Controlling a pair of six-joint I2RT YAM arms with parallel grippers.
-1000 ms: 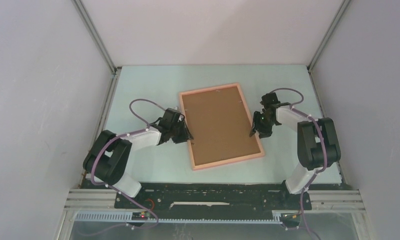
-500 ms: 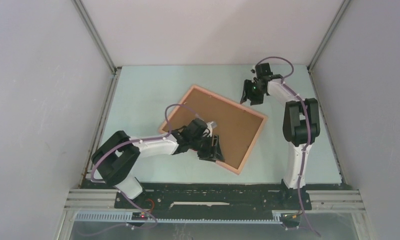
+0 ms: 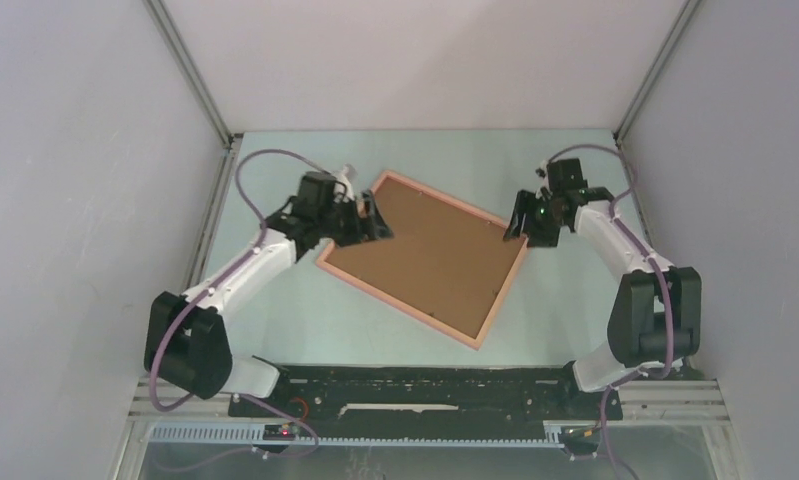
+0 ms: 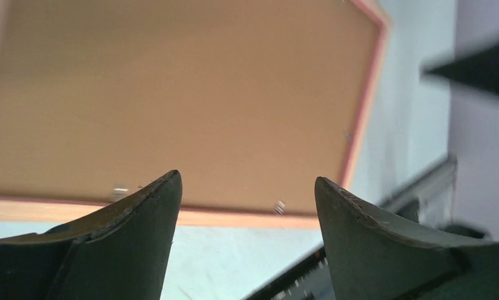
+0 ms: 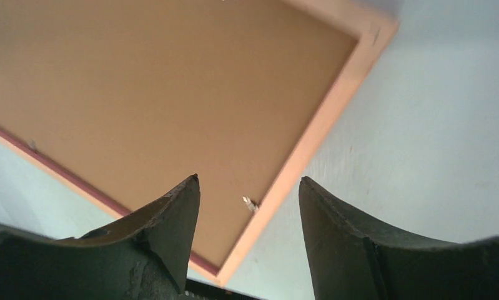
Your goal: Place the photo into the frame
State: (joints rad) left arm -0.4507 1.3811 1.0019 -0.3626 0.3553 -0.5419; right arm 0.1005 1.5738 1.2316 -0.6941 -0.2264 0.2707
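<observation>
The frame lies flat on the pale table, turned at an angle, its salmon rim around a brown cardboard backing. The photo is hidden. My left gripper hovers at the frame's far left edge, open and holding nothing. In the left wrist view, the left gripper looks down on the backing and the rim. My right gripper is at the frame's right corner, open and empty. The right wrist view shows the right gripper over the rim, beside a small metal tab.
Grey walls with metal corner posts close in the table on three sides. A black base rail runs along the near edge. Bare table shows on both sides of the frame.
The frame has turned from nearly upright to a diagonal lie. My left gripper moved from the near corner to the far left edge. The right gripper came back to the right corner. Both opened wider.
</observation>
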